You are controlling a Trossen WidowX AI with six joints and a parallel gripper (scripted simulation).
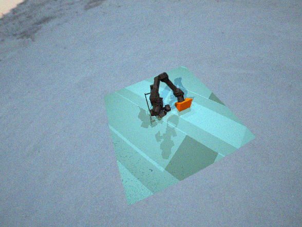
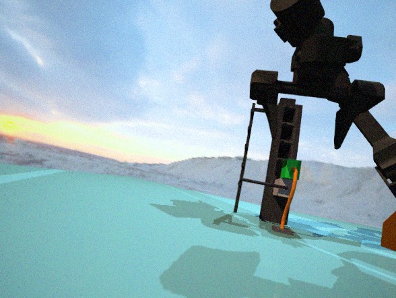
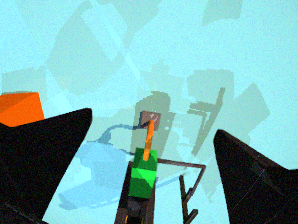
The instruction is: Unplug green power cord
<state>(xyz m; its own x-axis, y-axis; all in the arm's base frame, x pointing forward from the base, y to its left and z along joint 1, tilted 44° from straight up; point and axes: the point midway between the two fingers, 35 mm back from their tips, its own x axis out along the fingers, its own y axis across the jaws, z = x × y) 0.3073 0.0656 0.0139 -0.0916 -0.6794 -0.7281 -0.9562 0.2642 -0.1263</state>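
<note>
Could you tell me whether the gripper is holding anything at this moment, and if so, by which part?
Nothing is held. The gripper is open, its fingers spread wide to either side of the green plug without touching it.

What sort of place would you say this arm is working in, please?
Probably an outdoor test pad: a pale teal mat laid on open bluish ground, with sunset sky and distant hills behind.

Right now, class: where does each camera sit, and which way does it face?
Top: high overhead, looking down on the mat; whole arm shows.
Exterior: low near the mat, facing sideways at the strip; upper arm shows.
Wrist: on the gripper, looking down; both open fingers show.
Exterior and wrist share the green plug.
</note>
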